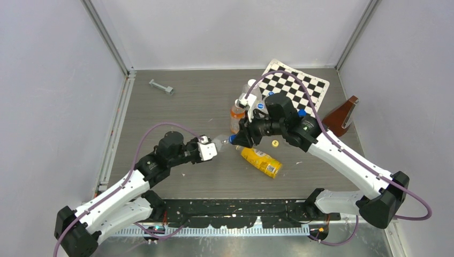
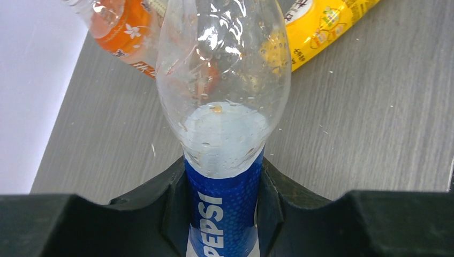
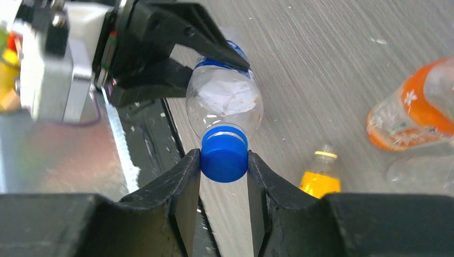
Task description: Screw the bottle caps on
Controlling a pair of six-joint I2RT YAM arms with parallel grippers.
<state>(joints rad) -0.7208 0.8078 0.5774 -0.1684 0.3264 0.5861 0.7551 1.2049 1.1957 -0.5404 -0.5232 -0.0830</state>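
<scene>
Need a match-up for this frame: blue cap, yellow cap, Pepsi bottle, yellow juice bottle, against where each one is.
Things:
1. blue cap
2. yellow cap
3. Pepsi bottle
4. yellow juice bottle

Places:
A. lying on its side on the table
B. held in the left gripper
C. loose on the table, on its own
D. pinched in the right gripper, at the Pepsi bottle's neck

Pairs: 1-D, 2-C, 3-B, 4-A

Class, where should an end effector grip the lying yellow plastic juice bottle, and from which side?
Grip the yellow plastic juice bottle at its labelled middle, probably from above, across its width: it lies sideways on the grey table, flanks free.
</scene>
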